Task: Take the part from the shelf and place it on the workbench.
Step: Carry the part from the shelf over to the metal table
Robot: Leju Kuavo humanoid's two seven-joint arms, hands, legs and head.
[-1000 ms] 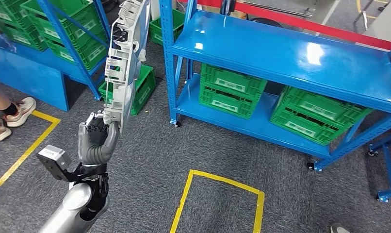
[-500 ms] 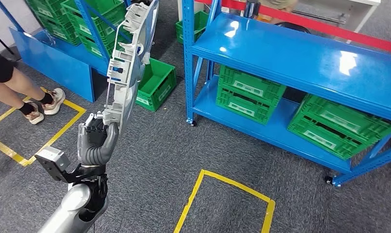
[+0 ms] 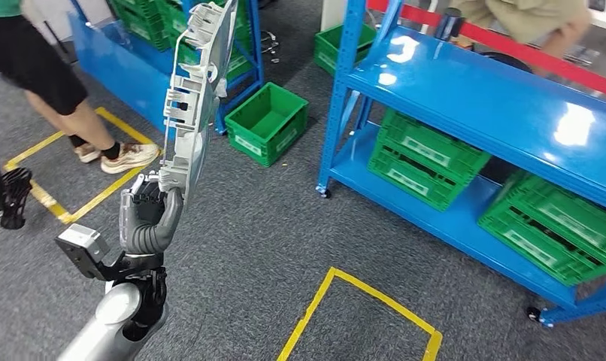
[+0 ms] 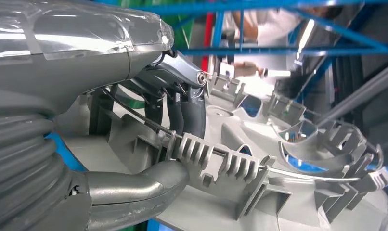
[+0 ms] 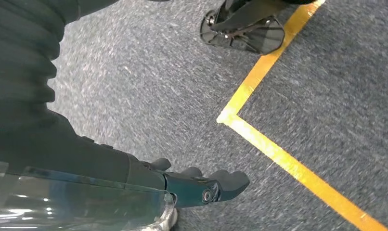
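left hand [image 3: 148,218] grips part [image 3: 197,98] upright; wrist cam shows thumb [image 4: 134,185] under ribs. right hand [image 5: 197,185] loose, empty.

Silver left arm [image 3: 112,323], grey ribbed left hand [image 3: 146,222] with darker fingers [image 4: 192,115], seemingly a thin black cable.

Bright overhead light, glare on the blue shelf [image 3: 503,98], blurred wrist views.

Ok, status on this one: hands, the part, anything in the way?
Left hand grips the grey part by its lower end, part upright. Right hand hangs over carpet, holding nothing. Person walking ahead-left, beside the blue shelf.
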